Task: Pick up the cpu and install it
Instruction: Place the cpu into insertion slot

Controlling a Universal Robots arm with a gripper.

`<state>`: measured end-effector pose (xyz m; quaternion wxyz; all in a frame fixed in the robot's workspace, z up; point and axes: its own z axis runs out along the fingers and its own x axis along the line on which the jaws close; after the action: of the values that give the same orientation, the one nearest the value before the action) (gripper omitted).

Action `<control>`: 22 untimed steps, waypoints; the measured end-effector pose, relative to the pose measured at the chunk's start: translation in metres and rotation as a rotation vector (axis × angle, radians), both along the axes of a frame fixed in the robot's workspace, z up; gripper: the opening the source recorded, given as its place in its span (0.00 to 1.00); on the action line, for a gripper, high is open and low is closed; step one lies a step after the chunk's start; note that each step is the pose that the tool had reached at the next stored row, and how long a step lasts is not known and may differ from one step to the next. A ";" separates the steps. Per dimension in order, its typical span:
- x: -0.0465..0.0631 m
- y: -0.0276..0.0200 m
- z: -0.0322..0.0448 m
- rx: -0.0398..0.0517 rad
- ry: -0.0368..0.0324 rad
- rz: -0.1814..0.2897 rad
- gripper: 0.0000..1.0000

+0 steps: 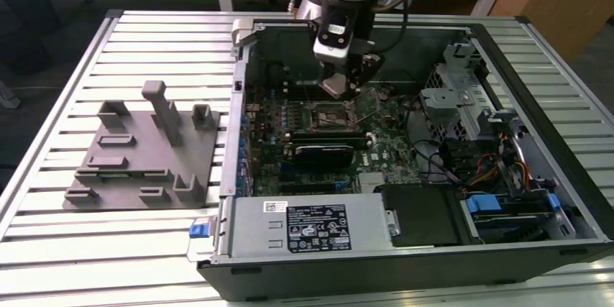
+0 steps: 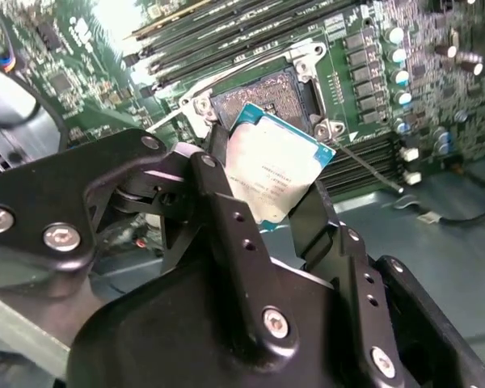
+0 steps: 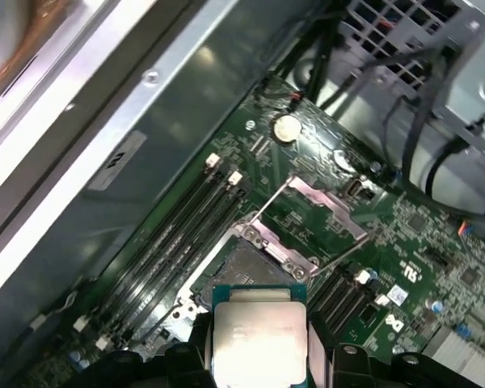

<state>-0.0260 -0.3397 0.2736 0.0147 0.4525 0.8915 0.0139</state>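
The cpu [image 2: 276, 166] has a smooth, satin silver-grey metal top with a thin teal edge. The gripper [image 2: 268, 198] clamping it is matt black, its fingers [image 2: 226, 214] studded with bright metal screws. Inside the computer case [image 1: 436, 39], whose walls are dull grey sheet metal, the motherboard [image 1: 389, 138] is glossy green; beside the case a matt grey plastic fixture block [image 1: 144, 156] sits on the ribbed, brushed-metal table [image 1: 57, 249].

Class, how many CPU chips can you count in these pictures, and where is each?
1. The cpu is clamped in the gripper, hovering above the open motherboard socket. Others could be hidden beneath the arm.
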 end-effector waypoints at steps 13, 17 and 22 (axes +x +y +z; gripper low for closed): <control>0.000 0.0000 -0.0021 -0.0002 0.0000 -0.237 0.55; 0.000 0.0000 -0.0027 -0.0004 0.0000 -0.308 0.55; 0.000 0.0000 -0.0030 -0.0002 -0.0001 -0.319 0.55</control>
<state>-0.0260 -0.3397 0.2707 0.0168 0.5885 0.8082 0.0113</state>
